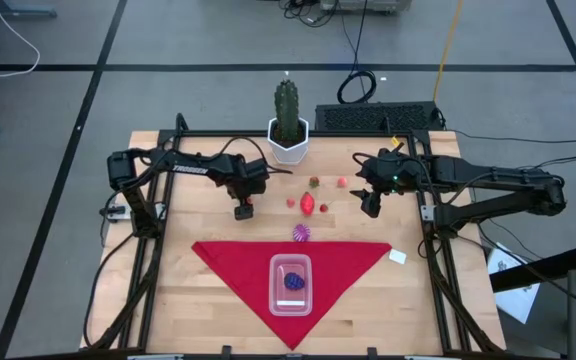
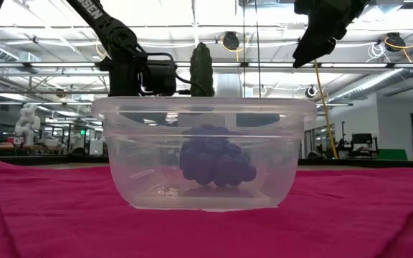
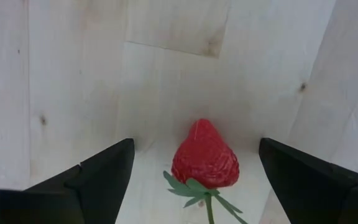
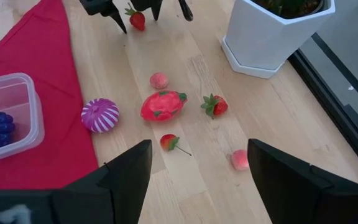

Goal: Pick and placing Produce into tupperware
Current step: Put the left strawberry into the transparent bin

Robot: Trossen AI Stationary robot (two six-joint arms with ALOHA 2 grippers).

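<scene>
While dark grapes [image 1: 294, 280] sit in tupperware [image 1: 290, 303], left gripper [image 3: 191, 171] spread around strawberry [image 3: 205, 155]; right gripper [image 4: 197, 165] agape.

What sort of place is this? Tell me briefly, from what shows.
Probably a robotics lab or workshop. The low view shows a big hall with ceiling trusses behind the tupperware; from above, cables trail over a tiled floor around the wooden table.

White capital letters on the dark robot arm segment [image 2: 95, 16] in the low view read partly as "SEN"; the rest is cut off. In the high view, the left arm reads "TROSSEN".
</scene>
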